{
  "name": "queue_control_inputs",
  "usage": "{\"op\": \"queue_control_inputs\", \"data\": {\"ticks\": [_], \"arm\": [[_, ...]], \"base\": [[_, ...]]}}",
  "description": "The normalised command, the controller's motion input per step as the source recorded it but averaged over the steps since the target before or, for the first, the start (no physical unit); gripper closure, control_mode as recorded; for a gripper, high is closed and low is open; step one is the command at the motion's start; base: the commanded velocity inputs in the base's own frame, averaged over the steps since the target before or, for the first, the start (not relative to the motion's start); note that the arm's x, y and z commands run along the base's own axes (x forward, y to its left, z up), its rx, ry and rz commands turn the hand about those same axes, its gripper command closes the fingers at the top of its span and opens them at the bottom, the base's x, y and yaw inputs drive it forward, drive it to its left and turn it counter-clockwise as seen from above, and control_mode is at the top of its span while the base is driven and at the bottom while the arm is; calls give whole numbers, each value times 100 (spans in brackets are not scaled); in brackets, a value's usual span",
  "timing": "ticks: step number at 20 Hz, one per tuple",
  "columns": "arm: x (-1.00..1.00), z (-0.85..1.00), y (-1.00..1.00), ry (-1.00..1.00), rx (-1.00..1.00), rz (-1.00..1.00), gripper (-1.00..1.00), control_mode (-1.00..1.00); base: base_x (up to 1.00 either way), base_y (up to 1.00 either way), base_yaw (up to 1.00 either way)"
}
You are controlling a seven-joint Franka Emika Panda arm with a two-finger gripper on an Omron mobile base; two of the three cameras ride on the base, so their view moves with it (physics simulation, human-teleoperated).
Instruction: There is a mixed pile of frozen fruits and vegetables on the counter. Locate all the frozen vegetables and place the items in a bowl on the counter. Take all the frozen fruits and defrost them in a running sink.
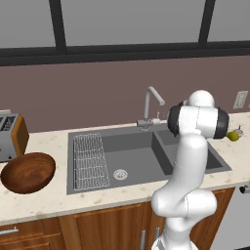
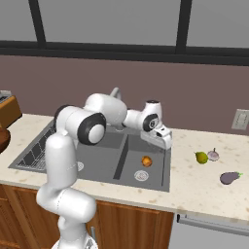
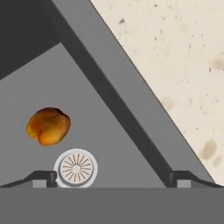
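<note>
Orange fruit lies free in small sink basin, beside drain; my pincer hangs above, fingers spread wide, pinching nothing.

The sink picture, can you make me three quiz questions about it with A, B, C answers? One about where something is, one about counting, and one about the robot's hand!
1. Where is the orange fruit?
A. In the smaller basin of the sink, near its drain
B. In the wooden bowl
C. On the counter beside the eggplant

2. How many food pieces lie on the counter right of the sink?
A. One
B. Three
C. Five

3. How is the robot's hand?
A. Shut on the orange fruit
B. Open and empty, above the sink
C. Shut on the tap

Answers:
1. A, the hand view shows it on the grey basin floor by the round drain.
2. B, the pear, the whitish bulb and the eggplant.
3. B, its fingertips stand wide apart with nothing between them.
</note>
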Motion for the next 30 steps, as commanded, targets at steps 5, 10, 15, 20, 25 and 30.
{"op": "queue_control_inputs", "data": {"ticks": [5, 10, 15, 20, 25, 30], "arm": [[-9, 21, -33, 0, -3, 1, -100, -100], [-5, 6, -39, 0, 3, 2, -100, -100], [0, 2, -34, 0, 5, 4, -100, -100], [-1, 2, -33, 0, 3, 4, -100, -100], [0, 0, -28, 0, 2, 3, -100, -100], [0, 0, -33, 1, 2, 3, -100, -100]], "base": [[0, 0, 0], [0, 0, 0], [0, 0, 0], [0, 0, 0], [0, 0, 0], [0, 0, 0]]}}
